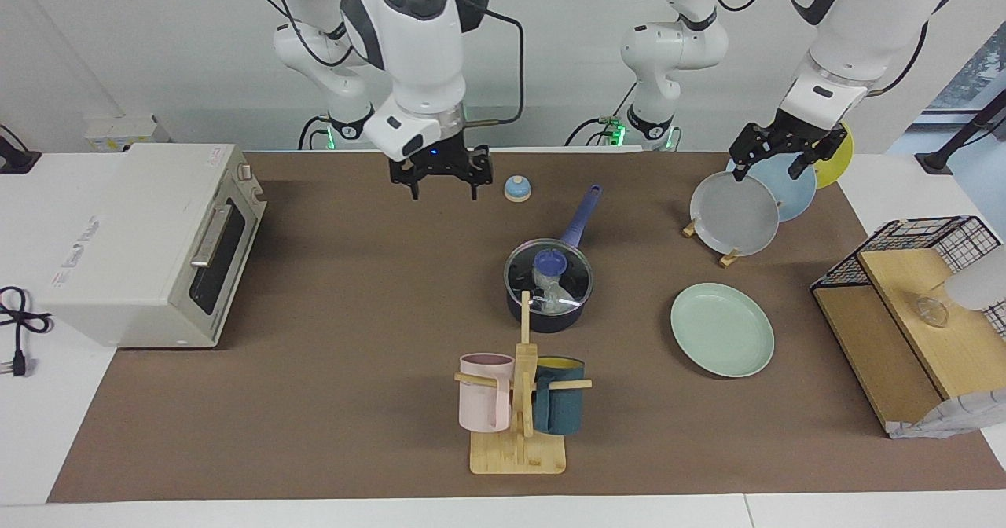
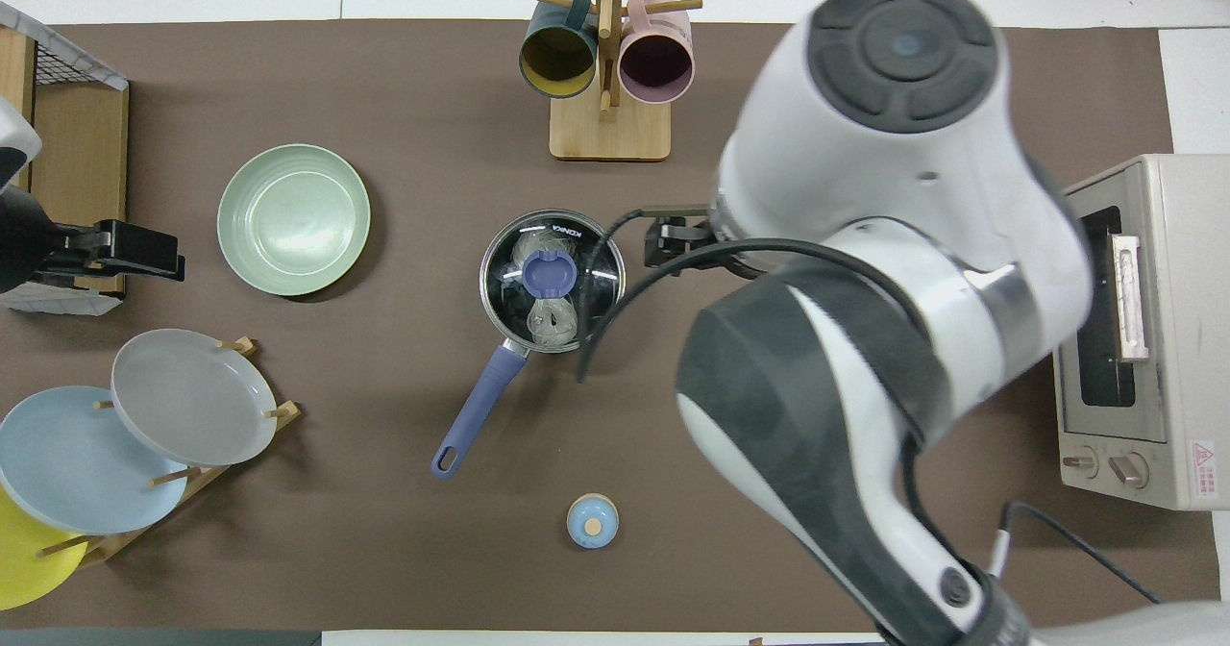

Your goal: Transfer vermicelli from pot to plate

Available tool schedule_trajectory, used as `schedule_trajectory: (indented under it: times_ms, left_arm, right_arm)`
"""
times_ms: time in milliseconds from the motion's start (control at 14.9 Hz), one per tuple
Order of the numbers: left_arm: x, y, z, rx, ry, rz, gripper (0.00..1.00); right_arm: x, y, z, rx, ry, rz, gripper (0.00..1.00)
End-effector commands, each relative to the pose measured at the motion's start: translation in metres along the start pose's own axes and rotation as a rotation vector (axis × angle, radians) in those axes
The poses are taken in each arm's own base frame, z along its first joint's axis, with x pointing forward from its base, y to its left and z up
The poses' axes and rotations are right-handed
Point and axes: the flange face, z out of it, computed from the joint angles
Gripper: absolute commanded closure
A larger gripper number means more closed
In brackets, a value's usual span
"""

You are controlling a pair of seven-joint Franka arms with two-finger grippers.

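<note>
Pot (image 1: 548, 284): sat mid-table, glass lid (image 2: 552, 279) on, handle toward the robots.
Vermicelli (image 2: 550, 314): lay inside the pot, under the lid.
Plate (image 1: 721, 329): bare, at the pot's 9 o'clock in the overhead view.
Right gripper (image 1: 442, 178): hung with fingers spread wide, holding nothing.
Left gripper (image 1: 776, 155): hovered over the plate rack (image 1: 728, 258), fingers parted.

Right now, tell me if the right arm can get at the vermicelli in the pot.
Probably not yet: the glass lid sits on the pot, covering the vermicelli. The right gripper hangs clear above the table.
</note>
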Motion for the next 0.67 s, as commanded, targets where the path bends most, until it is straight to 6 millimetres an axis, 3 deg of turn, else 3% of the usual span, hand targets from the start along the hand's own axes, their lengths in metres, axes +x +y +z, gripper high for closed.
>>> schedule_trajectory:
  times_ms: [0,134,335,402,603]
  left_arm:
    - [-0.005,0.000,-0.003,0.008,0.012,0.004,0.00]
    - [-0.005,0.000,-0.003,0.008,0.011,0.006,0.00]
    - [-0.005,0.000,-0.003,0.008,0.012,0.006,0.00]
    - [-0.005,0.000,-0.004,0.008,0.012,0.006,0.00]
    - [-0.005,0.000,-0.004,0.008,0.012,0.007,0.00]
  right_arm:
    - [0.000,-0.050,0.021,-0.026,0.034,-0.021,0.00]
    - [-0.007,-0.094,0.044,-0.022,0.020,0.012,0.00]
    - [-0.019,-0.174,0.100,-0.044,0.083,0.050,0.00]
    - [-0.016,-0.183,0.114,-0.023,0.095,0.073,0.00]
    - [-0.007,-0.185,0.127,-0.001,0.115,0.081,0.00]
